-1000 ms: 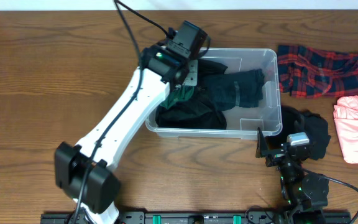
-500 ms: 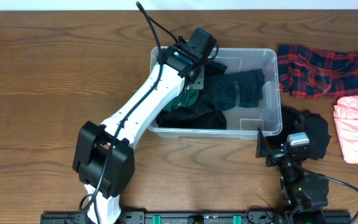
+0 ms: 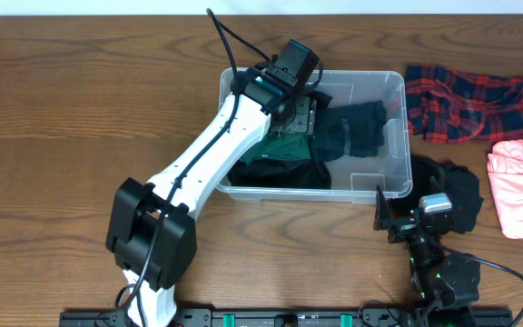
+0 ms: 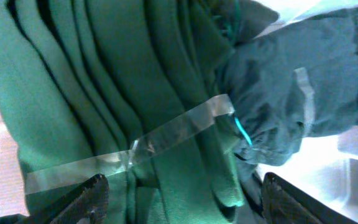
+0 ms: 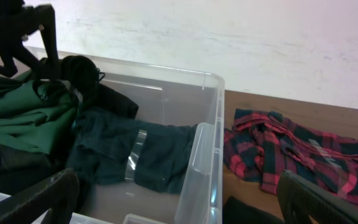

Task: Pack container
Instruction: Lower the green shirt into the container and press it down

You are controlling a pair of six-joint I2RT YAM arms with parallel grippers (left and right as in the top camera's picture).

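The clear container [image 3: 399,145] stands at the middle of the table with clothes inside. My left gripper [image 3: 299,113] hangs over its left half, open. In the left wrist view a folded green garment [image 4: 104,93] lies spread below the gripper [image 4: 185,202], with the two fingertips [image 4: 87,198] wide apart on either side of the cloth. A dark blue-grey garment [image 4: 303,93] lies beside it. My right gripper [image 3: 405,218] stands open outside the container's near right corner, facing the container wall [image 5: 201,162], with nothing between its fingers.
A red plaid garment [image 3: 470,104] lies right of the container and a pink one [image 3: 520,186] at the table's right edge. A black garment [image 3: 459,193] sits by my right arm. More black cloth [image 3: 275,174] lies in the container's near left part.
My left arm swung right over the container, then its gripper opened and let go of the green garment, which now lies spread inside. The right arm has not moved.
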